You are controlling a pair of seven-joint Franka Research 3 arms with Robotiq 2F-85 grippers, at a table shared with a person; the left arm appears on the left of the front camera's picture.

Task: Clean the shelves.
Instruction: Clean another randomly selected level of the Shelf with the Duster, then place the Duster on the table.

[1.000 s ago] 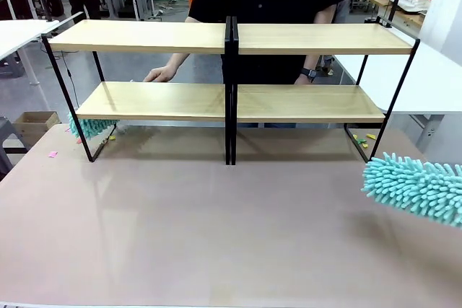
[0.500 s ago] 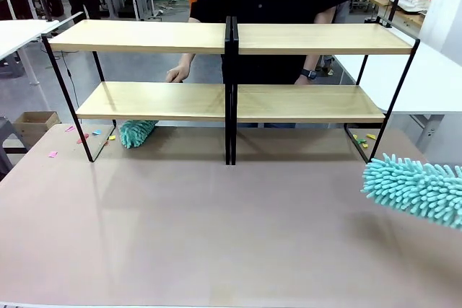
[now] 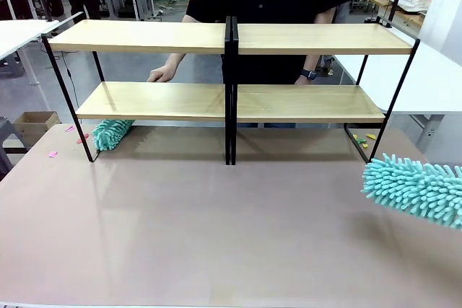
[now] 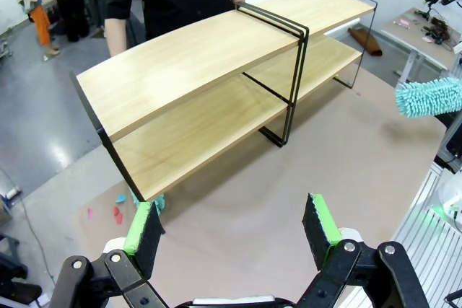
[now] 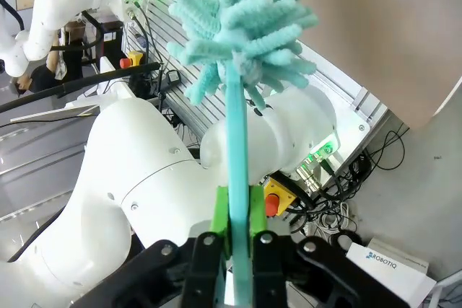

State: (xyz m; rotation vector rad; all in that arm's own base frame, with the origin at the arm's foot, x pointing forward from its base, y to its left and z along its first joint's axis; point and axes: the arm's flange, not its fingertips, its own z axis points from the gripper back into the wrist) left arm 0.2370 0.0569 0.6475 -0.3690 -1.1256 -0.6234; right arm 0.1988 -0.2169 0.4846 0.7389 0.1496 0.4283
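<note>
Plainly, the shelves [image 3: 231, 70] stood along the far half of the table [image 3: 216, 221], their four wood boards bare, with the person close behind them. The person's hand [image 3: 162, 73] reached in behind the lower left board, and a second teal duster [image 3: 110, 133] lay on the tabletop under that board's left end, likely placed there to sweep toward the paper scraps [image 3: 76, 137] beside the frame leg. The right gripper [image 5: 236, 232] was clamped on the handle of a teal duster [image 3: 415, 189], its fluffy head held low over the table at the right edge, well apart from the shelves, probably poised for a pass. The left gripper [image 4: 231, 225] hung empty with its jaws spread wide, above the table and facing the rack.
</note>
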